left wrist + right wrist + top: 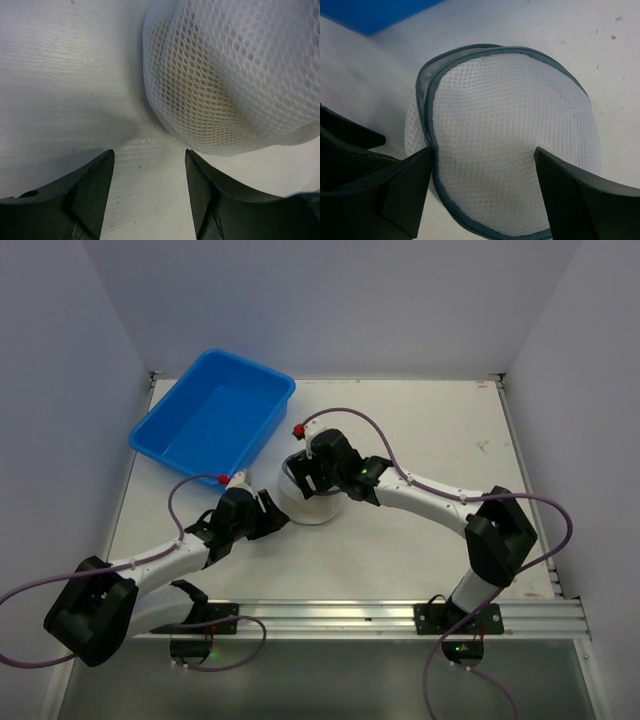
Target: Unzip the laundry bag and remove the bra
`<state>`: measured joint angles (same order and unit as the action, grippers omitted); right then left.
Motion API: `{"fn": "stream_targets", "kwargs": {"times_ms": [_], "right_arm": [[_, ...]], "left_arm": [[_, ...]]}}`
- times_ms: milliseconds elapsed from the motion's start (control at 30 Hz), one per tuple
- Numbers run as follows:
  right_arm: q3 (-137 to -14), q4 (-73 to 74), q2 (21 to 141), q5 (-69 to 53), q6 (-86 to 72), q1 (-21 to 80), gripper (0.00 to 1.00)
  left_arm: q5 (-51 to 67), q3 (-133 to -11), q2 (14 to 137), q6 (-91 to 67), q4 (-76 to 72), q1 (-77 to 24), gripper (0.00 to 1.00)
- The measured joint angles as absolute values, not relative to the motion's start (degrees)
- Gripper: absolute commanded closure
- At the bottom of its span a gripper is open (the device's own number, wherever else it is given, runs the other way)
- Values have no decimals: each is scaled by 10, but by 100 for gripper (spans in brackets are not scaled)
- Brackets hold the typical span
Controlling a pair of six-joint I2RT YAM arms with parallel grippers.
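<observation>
The laundry bag is a white mesh dome with a dark zipper band round its rim, and it lies on the table. In the top view the bag is mostly under my right arm. My right gripper is open just above it, one finger at the band and the other over the mesh. The bra shows only as a yellowish tint through the mesh. My left gripper is open and empty, low on the table, with the bag just beyond its fingertips.
A blue plastic tub stands at the back left, and its corner shows in the right wrist view. White walls enclose the table on three sides. A metal rail runs along the near edge.
</observation>
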<state>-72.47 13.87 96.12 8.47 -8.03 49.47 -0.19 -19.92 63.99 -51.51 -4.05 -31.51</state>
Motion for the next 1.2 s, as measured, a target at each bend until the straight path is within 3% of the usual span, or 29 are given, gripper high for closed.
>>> {"fn": "stream_targets", "kwargs": {"times_ms": [33, 100, 133, 233, 433, 667, 800, 1000, 1200], "right_arm": [[-712, 132, 960, 89, -83, 495, 32], [-685, 120, 956, 95, -90, 495, 44], [-674, 117, 954, 96, -93, 495, 57], [-644, 110, 943, 100, -102, 495, 77], [-623, 94, 921, 100, -119, 494, 100], [-590, 76, 890, 96, -151, 494, 100], [-542, 65, 817, 75, -185, 484, 100], [-472, -14, 690, -18, -272, 408, 100], [-399, -120, 666, -121, -356, 365, 100]], "left_arm": [[-2, -198, 646, -515, -47, -315, 40], [-1, -197, 654, -517, -59, -315, 44], [-1, -197, 656, -519, -66, -315, 45], [3, -197, 663, -520, -83, -315, 50], [14, -197, 679, -528, -100, -315, 51], [15, -197, 681, -534, -102, -315, 58], [10, -197, 684, -542, -102, -315, 67], [6, -190, 697, -554, -110, -315, 78], [6, -189, 703, -560, -113, -315, 82]]}}
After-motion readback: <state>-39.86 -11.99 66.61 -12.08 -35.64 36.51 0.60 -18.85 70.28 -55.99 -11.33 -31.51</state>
